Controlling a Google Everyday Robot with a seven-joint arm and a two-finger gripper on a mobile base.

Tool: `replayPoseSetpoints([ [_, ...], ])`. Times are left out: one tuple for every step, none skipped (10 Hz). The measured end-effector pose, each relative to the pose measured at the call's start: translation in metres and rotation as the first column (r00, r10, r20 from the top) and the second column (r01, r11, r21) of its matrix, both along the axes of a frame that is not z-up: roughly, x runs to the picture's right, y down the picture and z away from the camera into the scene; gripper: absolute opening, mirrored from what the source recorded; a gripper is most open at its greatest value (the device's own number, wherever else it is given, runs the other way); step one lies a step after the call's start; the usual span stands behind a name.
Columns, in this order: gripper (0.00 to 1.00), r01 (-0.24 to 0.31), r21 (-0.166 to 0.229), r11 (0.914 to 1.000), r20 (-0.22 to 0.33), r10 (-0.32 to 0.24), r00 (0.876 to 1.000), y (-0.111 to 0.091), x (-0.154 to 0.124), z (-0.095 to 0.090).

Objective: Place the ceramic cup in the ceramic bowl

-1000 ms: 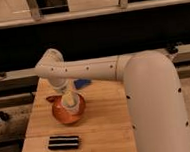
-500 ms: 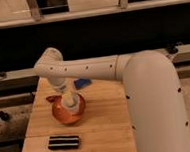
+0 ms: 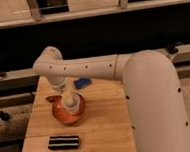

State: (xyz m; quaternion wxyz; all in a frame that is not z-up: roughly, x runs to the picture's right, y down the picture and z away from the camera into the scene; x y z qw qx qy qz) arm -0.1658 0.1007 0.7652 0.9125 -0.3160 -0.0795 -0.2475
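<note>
Gripper hangs low over the mouth of the bowl, at the left of the table. It's open, and the cup isn't clearly visible. I'd guess only the retreat is left.

light: dim, warm, from above
gripper: low over the ceramic bowl, pale top lit, underside shaded
glare: soft sheen on bowl's glossy wall below gripper
shadow: arm underside dark, right of gripper
background: black band behind gripper, nearly no detail
table: evenly lit wood right of gripper, no hard shadows
</note>
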Motion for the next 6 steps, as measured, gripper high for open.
replayPoseSetpoints([
  [0.8,0.001,0.0,1.0,0.001,-0.001,1.0,-0.0008,-0.0004,-0.0006],
  [0.8,0.003,0.0,1.0,0.002,-0.003,1.0,-0.0017,-0.0009,-0.0013],
  [0.8,0.005,-0.001,1.0,0.003,-0.005,1.0,-0.0025,-0.0013,-0.0016],
  [0.8,0.006,-0.002,1.0,0.005,-0.006,1.0,-0.0035,-0.0022,-0.0019],
  [0.8,0.008,-0.003,1.0,0.008,-0.008,1.0,-0.0044,-0.003,-0.0022],
  [0.8,0.009,-0.003,1.0,0.01,-0.009,1.0,-0.005,-0.0037,-0.0025],
])
